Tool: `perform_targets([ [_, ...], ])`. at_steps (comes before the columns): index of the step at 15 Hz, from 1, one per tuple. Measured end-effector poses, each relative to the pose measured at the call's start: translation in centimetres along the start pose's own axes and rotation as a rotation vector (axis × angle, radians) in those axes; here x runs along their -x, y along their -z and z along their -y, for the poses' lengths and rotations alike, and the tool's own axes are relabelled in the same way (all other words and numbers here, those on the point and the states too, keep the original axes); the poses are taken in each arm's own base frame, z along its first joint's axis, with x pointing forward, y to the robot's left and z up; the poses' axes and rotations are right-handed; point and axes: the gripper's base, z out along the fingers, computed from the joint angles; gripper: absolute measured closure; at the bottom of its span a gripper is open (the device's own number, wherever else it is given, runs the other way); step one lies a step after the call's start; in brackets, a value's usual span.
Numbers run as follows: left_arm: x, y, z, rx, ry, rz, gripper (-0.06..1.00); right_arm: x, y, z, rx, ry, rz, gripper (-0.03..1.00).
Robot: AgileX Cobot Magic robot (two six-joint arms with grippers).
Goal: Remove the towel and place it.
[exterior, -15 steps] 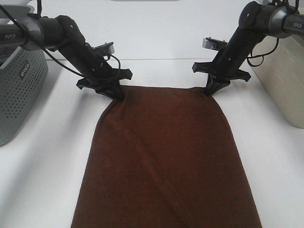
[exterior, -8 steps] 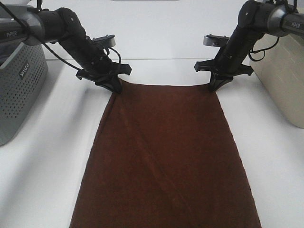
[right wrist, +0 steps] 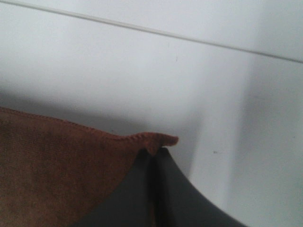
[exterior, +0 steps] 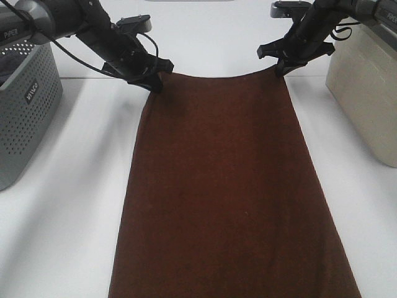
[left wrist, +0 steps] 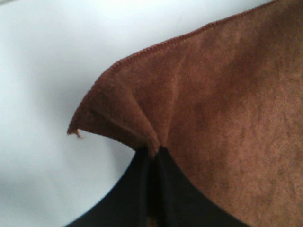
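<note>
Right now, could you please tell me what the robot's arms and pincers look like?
The left arm and right arm are matte black with rounded joints and silver-grey upper links; white PiPER lettering marks the left. Thin black cables loop along both. The left pincer and right pincer are black crossbars narrowing to slim tips.

Grey perforated basket (exterior: 25, 105) stands at left edge of white counter (exterior: 68, 205), partly cut off by frame. Small white lettering on its front wall (too small to read). Beige bin (exterior: 366, 93) at right edge, upright, also cropped. The two stand well apart, on opposite sides. White counter continues behind. Thin seam line (right wrist: 142, 29) crosses the white surface in right wrist view, soft shadows nearby.
</note>
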Motion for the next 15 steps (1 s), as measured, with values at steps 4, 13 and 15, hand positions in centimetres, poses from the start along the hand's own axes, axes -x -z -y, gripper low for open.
perform_targets([
  [4,1.4,0.2,-0.3,0.044,-0.033,0.143,0.94,0.9,0.1,0.1,-0.010,0.009,0.094,0.96],
  [13,3.7,1.0,-0.7,0.118,-0.149,0.373,0.94,2.5,0.4,0.1,-0.003,-0.028,0.276,0.96],
  [15,3.9,1.1,-0.6,0.126,-0.161,0.395,0.94,2.7,0.4,0.1,-0.006,-0.029,0.295,0.96],
])
